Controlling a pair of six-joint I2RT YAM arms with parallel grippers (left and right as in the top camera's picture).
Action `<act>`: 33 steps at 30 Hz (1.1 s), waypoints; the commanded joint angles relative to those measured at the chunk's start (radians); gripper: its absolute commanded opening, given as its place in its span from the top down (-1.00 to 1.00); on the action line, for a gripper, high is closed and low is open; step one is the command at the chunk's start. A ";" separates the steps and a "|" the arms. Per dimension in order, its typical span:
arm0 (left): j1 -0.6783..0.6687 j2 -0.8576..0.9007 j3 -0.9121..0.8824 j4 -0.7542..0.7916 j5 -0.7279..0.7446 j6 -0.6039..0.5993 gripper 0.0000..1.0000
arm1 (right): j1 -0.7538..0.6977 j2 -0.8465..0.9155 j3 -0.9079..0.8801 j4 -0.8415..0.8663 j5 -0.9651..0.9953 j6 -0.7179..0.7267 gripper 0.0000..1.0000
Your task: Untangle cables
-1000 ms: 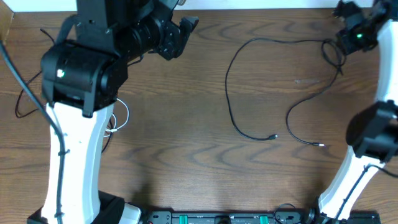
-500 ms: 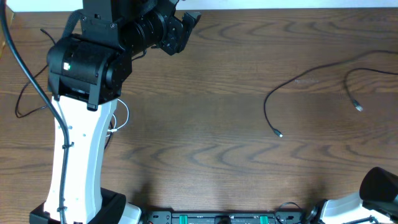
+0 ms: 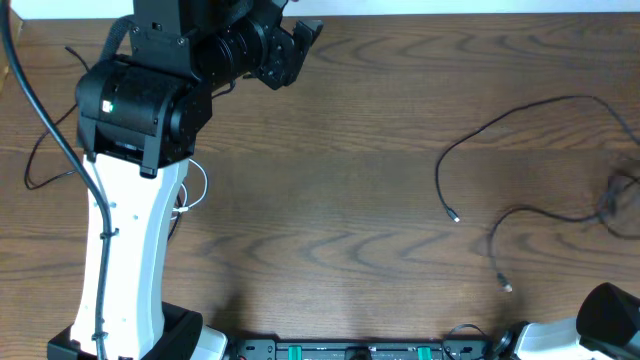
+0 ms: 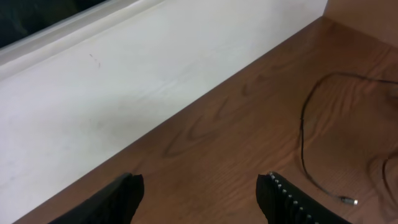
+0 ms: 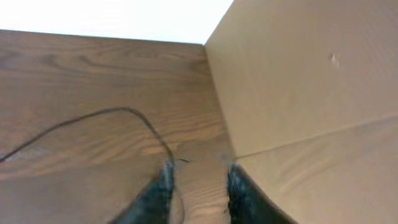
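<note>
Wooden table (image 3: 330, 210): black cables (image 3: 438, 182) lying right side, white cable (image 3: 203, 184) left.

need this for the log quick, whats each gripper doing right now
left gripper: open, nothing in it
right gripper: blurred, slightly open; black cable on the table far below it, no grip visible

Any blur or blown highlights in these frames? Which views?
Right wrist view: soft all over, right gripper smeared, white strip on top blown out. Left wrist view: fairly sharp, left gripper dark, black cable readable. Overhead view: crisp grain on the table, even light, no glare.
</note>
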 commanded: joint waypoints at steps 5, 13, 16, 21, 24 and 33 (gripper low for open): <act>0.002 0.000 0.007 0.021 -0.002 -0.065 -0.27 | 0.050 0.002 0.006 -0.119 -0.525 -0.052 0.32; 0.002 0.000 0.007 0.051 -0.078 -0.077 -0.27 | 0.320 0.035 0.005 -0.254 -0.721 -0.266 0.17; 0.002 0.000 0.007 0.049 -0.181 -0.107 -0.27 | 0.460 0.065 0.005 -0.222 -0.666 -0.285 0.15; 0.004 -0.010 0.007 0.026 -0.273 -0.118 -0.27 | 0.709 0.213 0.005 -0.109 -0.478 -0.274 0.02; 0.016 -0.022 0.007 0.016 -0.398 -0.130 -0.25 | 0.787 0.311 0.005 -0.052 -0.438 -0.274 0.01; 0.218 -0.087 0.007 -0.071 -0.388 -0.251 -0.14 | 0.834 0.441 0.006 0.079 -0.502 -0.229 0.02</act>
